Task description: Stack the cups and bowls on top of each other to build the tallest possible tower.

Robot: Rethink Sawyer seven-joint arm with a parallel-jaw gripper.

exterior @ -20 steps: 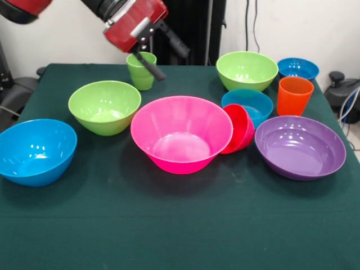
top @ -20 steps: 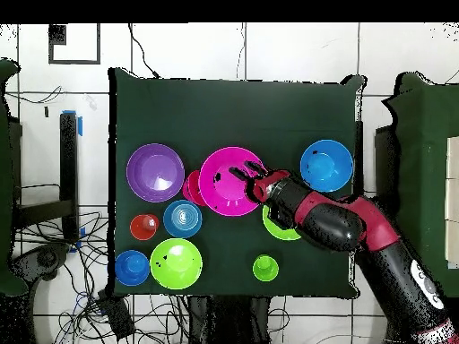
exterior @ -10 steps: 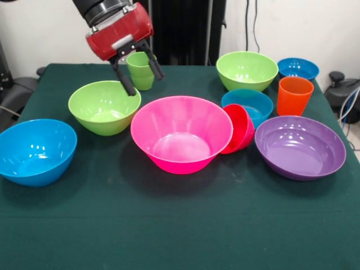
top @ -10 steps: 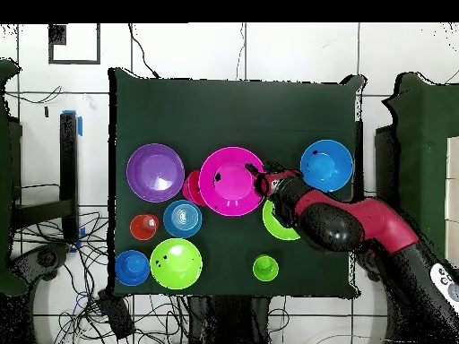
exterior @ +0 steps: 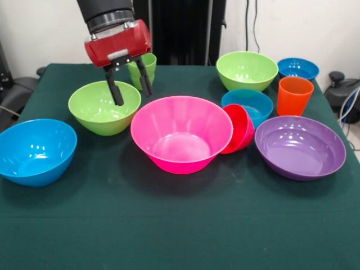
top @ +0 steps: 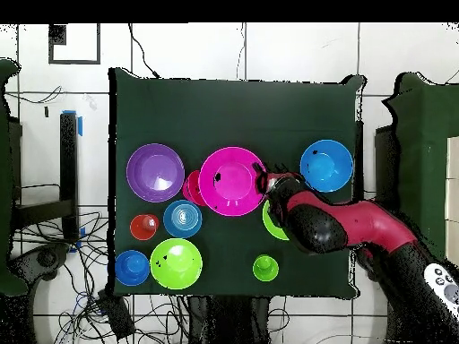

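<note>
A: Layout, biggest first?

B: Worktop has a dark green cloth, matte. Everything on it is glossy smooth plastic, round. Big pink bowl sits in the middle, deep with flared walls. Wide shallow purple bowl is at front-view right. Large blue bowl is at the left edge. One lime bowl is just left of the pink one, a second lime bowl at the back right. A mid blue bowl sits behind the small red-pink bowl, which is tipped on its side, leaning on the pink bowl's rim. A small blue bowl is at the far right corner.

A: Cups?

B: Orange cup stands upright between the small blue and purple bowls. Light green cup stands upright at the back, partly behind the arm.

A: Gripper?

B: Gripper has a red housing and black fingers. They are spread apart, pointing down, holding nothing. One tip is above the pink bowl's rim, not touching it.

A: Any markings?

B: None readable.
</note>
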